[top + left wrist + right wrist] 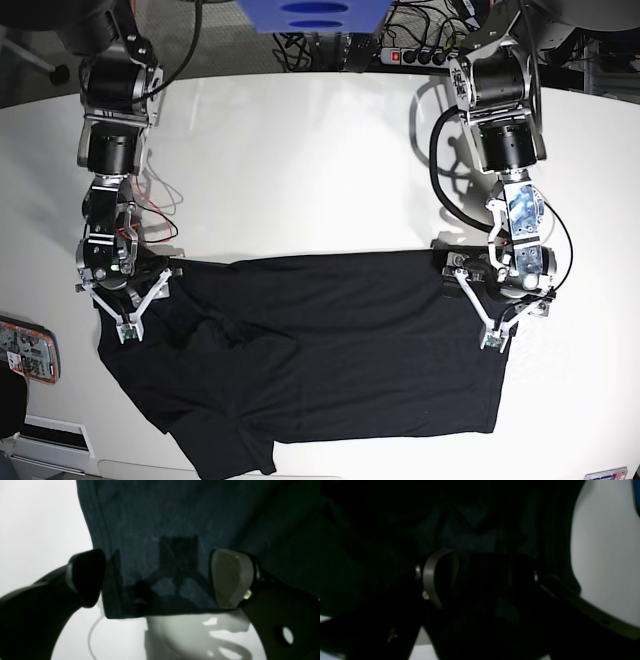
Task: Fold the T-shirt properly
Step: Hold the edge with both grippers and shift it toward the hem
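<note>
The black T-shirt (320, 350) lies spread on the white table (300, 170), one sleeve pointing to the near left. My left gripper (473, 308) is at the shirt's far right corner. In the left wrist view this gripper (157, 580) stands open, and the shirt's hem corner (150, 555) lies between its fingers without being pinched. My right gripper (150, 300) is at the shirt's far left corner. The right wrist view is very dark. There the gripper (486, 578) has its jaws partly open over dark cloth (470, 535).
A power strip (410, 55) and a blue object (310, 15) sit beyond the table's far edge. A small flat device (25, 350) lies at the left edge. Red wires (160, 215) hang by the right arm. The shirt's bottom stops short of the near table edge.
</note>
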